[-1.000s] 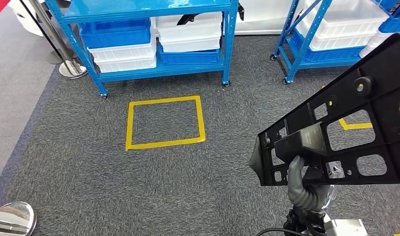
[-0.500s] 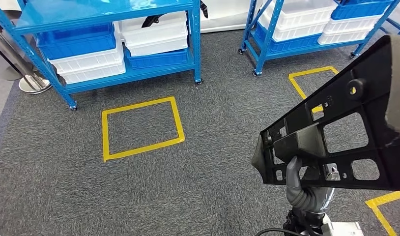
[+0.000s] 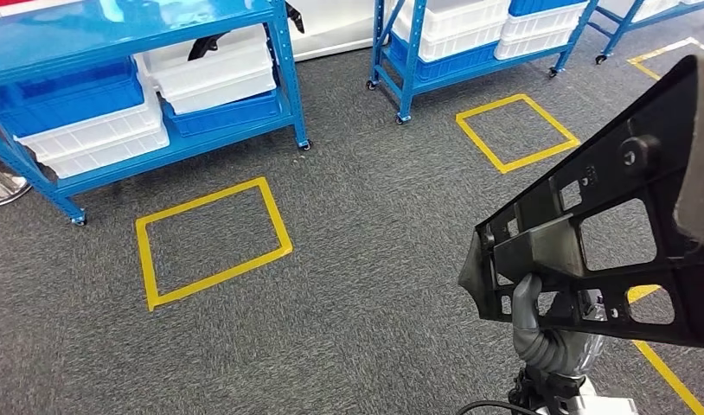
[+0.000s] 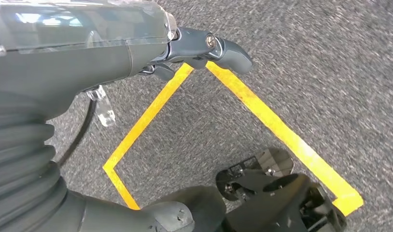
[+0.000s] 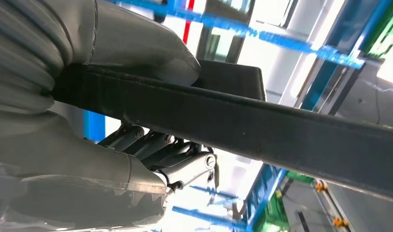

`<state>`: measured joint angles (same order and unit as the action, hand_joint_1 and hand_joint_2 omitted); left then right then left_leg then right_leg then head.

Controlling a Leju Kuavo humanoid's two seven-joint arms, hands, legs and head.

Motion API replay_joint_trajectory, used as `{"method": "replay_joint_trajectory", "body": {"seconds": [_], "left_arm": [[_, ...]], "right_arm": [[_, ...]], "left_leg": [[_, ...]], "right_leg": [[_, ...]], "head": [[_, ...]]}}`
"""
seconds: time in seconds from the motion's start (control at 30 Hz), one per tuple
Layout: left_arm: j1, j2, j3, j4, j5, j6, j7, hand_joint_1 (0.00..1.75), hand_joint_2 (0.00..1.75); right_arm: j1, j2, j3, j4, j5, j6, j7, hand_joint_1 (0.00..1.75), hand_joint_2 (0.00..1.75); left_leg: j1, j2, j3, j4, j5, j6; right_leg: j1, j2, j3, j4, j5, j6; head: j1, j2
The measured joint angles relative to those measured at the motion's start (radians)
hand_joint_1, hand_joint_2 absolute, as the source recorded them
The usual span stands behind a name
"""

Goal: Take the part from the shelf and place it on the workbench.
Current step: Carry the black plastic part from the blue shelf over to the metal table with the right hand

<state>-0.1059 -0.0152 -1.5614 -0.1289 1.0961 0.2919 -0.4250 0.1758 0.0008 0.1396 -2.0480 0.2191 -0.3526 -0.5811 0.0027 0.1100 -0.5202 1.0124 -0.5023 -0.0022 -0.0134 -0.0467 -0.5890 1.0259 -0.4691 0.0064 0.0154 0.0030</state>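
The part [image 3: 608, 233] is a large flat black plastic bracket with several cut-out openings. It stands tilted in the air at the right of the head view. My right hand [image 3: 543, 337] grips its lower edge from below, the grey thumb reaching up over the rim. In the right wrist view the thumb [image 5: 136, 48] presses on one face of the part [image 5: 262, 125], with the dark fingers [image 5: 180, 162] curled against the other face. My left hand [image 4: 136, 48] hangs over the carpet with its fingers [image 4: 218, 46] apart and nothing in it.
A blue wheeled shelf [image 3: 279, 78] with white and blue bins [image 3: 210, 73] stands at the back left, and a second shelf [image 3: 400, 60] at the back middle. Yellow taped squares [image 3: 210, 242] [image 3: 517, 130] mark the grey carpet. A tape line [image 3: 668, 372] runs near my right side.
The whole picture has slid left, so the camera has turned right. A second taped square has come into sight. The part stays in my right hand at the same tilt.
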Motion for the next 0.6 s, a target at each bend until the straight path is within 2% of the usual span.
{"method": "replay_joint_trajectory", "body": {"seconds": [0.03, 0.07, 0.13, 0.17, 0.2, 0.23, 0.27, 0.3, 0.37, 0.4, 0.43, 0.5, 0.53, 0.6], "left_arm": [[-0.001, 0.0, 0.0, 0.0, -0.001, 0.0, 0.0, 0.0, 1.75], [-0.002, 0.001, 0.0, 0.0, -0.002, -0.001, 0.0, 0.0, 1.75], [-0.004, 0.002, 0.0, 0.0, -0.005, -0.001, 0.0, 0.0, 1.75], [-0.006, 0.003, 0.0, 0.0, -0.006, -0.001, 0.0, 0.0, 1.75], [-0.008, 0.003, 0.0, 0.0, -0.009, -0.001, 0.001, 0.0, 1.75], [-0.01, 0.003, 0.0, 0.0, -0.013, 0.0, 0.002, 0.0, 1.75], [-0.011, 0.003, 0.0, 0.0, -0.019, 0.0, 0.004, 0.0, 1.75], [-0.011, 0.003, 0.0, 0.0, -0.026, 0.0, 0.006, 0.0, 1.75], [-0.007, 0.007, 0.0, 0.0, -0.041, 0.0, 0.009, 0.0, 1.75], [-0.006, 0.009, 0.0, 0.0, -0.045, -0.001, 0.01, 0.0, 1.75], [-0.004, 0.011, 0.0, 0.0, -0.048, -0.001, 0.011, 0.0, 1.75], [-0.003, 0.011, 0.0, 0.0, -0.052, -0.002, 0.011, 0.0, 1.75], [-0.003, 0.011, 0.0, 0.0, -0.054, -0.002, 0.011, 0.0, 1.75], [-0.003, 0.011, 0.0, 0.0, -0.06, -0.003, 0.008, 0.0, 1.75]], "right_arm": [[0.0, -0.005, -0.006, -0.005, 0.003, -0.001, 0.003, 1.75, 1.75], [0.0, -0.01, -0.012, -0.01, 0.005, -0.002, 0.006, 1.75, 1.75], [0.001, -0.015, -0.023, -0.017, 0.006, -0.004, 0.01, 1.75, 1.75], [0.001, -0.018, -0.028, -0.018, 0.006, -0.005, 0.012, 1.75, 1.75], [0.003, -0.021, -0.035, -0.019, 0.006, -0.007, 0.013, 1.75, 1.75], [0.004, -0.023, -0.041, -0.019, 0.005, -0.008, 0.014, 1.75, 1.75], [0.006, -0.025, -0.048, -0.019, 0.003, -0.009, 0.014, 1.75, 1.75], [0.008, -0.026, -0.054, -0.019, -0.001, -0.008, 0.015, 1.75, 1.75], [0.01, -0.026, -0.065, -0.021, -0.012, -0.005, 0.014, 1.75, 1.75], [0.011, -0.027, -0.07, -0.021, -0.015, -0.002, 0.014, 1.75, 1.75], [0.012, -0.027, -0.074, -0.021, -0.018, -0.001, 0.014, 1.75, 1.75], [0.016, -0.027, -0.082, -0.022, -0.02, 0.0, 0.013, 1.75, 1.75], [0.019, -0.027, -0.086, -0.023, -0.02, 0.0, 0.013, 1.75, 1.75], [0.02, -0.028, -0.092, -0.027, -0.019, -0.003, 0.008, 1.75, 1.75]], "left_leg": [[0.003, -0.009, -0.002, 0.008, -0.009, -0.005], [0.005, -0.027, -0.011, 0.033, -0.029, -0.01], [0.009, -0.075, -0.055, 0.139, -0.095, -0.014], [0.009, -0.088, -0.083, 0.207, -0.126, -0.014], [0.009, -0.094, -0.105, 0.258, -0.143, -0.013], [0.009, -0.096, -0.112, 0.277, -0.14, -0.011], [0.009, -0.1, -0.102, 0.258, -0.117, -0.008], [0.008, -0.109, -0.077, 0.204, -0.08, -0.002], [0.007, -0.158, -0.021, 0.078, -0.019, 0.014], [0.006, -0.18, -0.005, 0.036, -0.007, 0.019], [0.005, -0.194, 0.001, 0.017, -0.007, 0.022], [0.005, -0.179, 0.005, 0.001, -0.004, 0.025], [0.006, -0.167, 0.009, -0.009, 0.002, 0.029], [0.01, -0.14, 0.016, -0.028, 0.015, 0.038]], "right_leg": [[-0.001, 0.01, -0.001, -0.002, 0.003, -0.007], [-0.003, 0.02, -0.002, -0.005, 0.006, -0.014], [-0.002, 0.039, -0.005, -0.006, 0.01, -0.023], [0.0, 0.05, -0.007, -0.005, 0.011, -0.026], [0.002, 0.062, -0.008, -0.004, 0.012, -0.027], [0.004, 0.074, -0.009, -0.003, 0.012, -0.027], [0.006, 0.088, -0.009, -0.002, 0.012, -0.028], [0.007, 0.102, -0.007, 0.0, 0.013, -0.027], [0.008, 0.129, -0.009, 0.002, 0.014, -0.024], [0.006, 0.14, -0.013, 0.004, 0.017, -0.019], [0.003, 0.15, -0.019, 0.004, 0.02, -0.013], [-0.003, 0.172, -0.028, 0.002, 0.029, 0.002], [-0.002, 0.165, -0.032, 0.005, 0.028, 0.008], [0.002, 0.118, -0.059, 0.055, -0.005, 0.015]], "head": [[-0.001, 0.0], [-0.002, 0.0], [-0.006, 0.0], [-0.007, 0.0], [-0.007, 0.0], [-0.007, 0.0], [-0.008, 0.0], [-0.008, 0.0], [-0.006, 0.0], [-0.006, 0.0], [-0.005, 0.0], [-0.007, 0.0], [-0.007, 0.0], [-0.002, 0.0]]}}
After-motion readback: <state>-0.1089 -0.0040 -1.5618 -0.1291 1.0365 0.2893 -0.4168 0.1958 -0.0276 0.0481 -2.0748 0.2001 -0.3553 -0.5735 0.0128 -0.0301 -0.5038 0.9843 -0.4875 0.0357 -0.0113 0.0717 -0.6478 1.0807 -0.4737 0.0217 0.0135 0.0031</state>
